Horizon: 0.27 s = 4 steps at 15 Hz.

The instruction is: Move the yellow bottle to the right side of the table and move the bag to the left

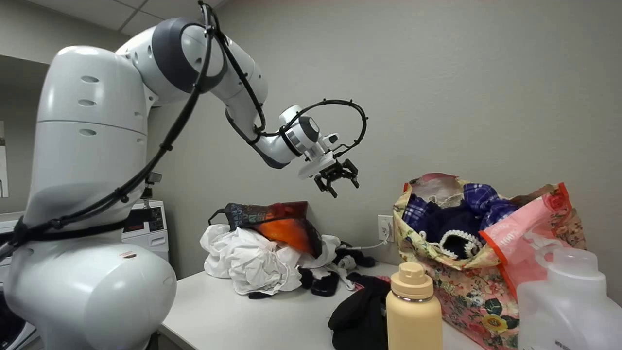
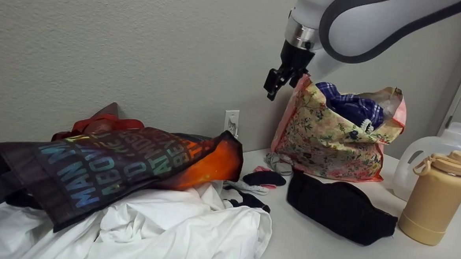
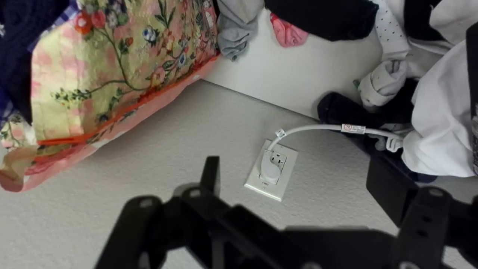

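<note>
You are holding the arm [image 1: 90, 150] high: in an exterior view it is standing at the left, bending at the top and sloping down to the right. There its claw [image 1: 346, 190] is hanging in the air, pointing downward at a slant, between the orange-and-black bag [image 1: 282, 228] and the floral bag [image 1: 478, 296]. In the wrist view you are seeing its fingers [image 3: 211, 175] standing spread, with the wall outlet [image 3: 274, 170] showing through the gap. The yellow bottle [image 2: 435, 203] is standing upright on the counter [image 2: 307, 254], toward the right in both exterior views; the orange-and-black bag is lying on the white cloth [image 2: 170, 231], toward the left.

In an exterior view the yellow bottle [image 1: 414, 318] is running off the bottom edge and covering part of the black cloth [image 1: 358, 316]; the translucent jug [image 1: 566, 306] is being cut off too. In an exterior view the arm [image 2: 362, 28] is running out past the top, the orange-and-black bag [image 2: 133, 168] is being clipped by the left edge, and the yellow bottle is hiding part of the translucent jug. At the wrist view's right border a dark strip [image 3: 472, 74] is showing too little to name.
</note>
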Tool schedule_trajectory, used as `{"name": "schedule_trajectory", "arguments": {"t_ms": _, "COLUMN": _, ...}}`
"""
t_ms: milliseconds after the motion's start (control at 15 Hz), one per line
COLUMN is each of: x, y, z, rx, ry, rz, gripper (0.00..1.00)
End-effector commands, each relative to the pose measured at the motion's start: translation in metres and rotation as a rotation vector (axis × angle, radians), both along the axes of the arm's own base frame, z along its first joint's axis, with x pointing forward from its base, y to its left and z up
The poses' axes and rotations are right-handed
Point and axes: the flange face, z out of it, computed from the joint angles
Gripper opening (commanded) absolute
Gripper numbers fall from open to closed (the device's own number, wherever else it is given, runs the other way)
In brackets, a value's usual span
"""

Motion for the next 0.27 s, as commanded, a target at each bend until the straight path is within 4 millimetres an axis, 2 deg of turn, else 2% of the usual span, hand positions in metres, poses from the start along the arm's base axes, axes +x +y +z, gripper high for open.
{"name": "schedule_trajectory", "arguments": {"t_ms": 0, "x": -0.0158, "y": -0.0097, "z": 0.0051, "rx": 0.010, "ry": 0.052, "rz": 0.006, "gripper": 1.00}}
{"name": "schedule_trajectory", "arguments": {"t_ms": 200, "x": -0.0200, "y": -0.0141, "z": 0.0043, "rx": 0.015, "ry": 0.057, "rz": 0.009, "gripper": 1.00}}
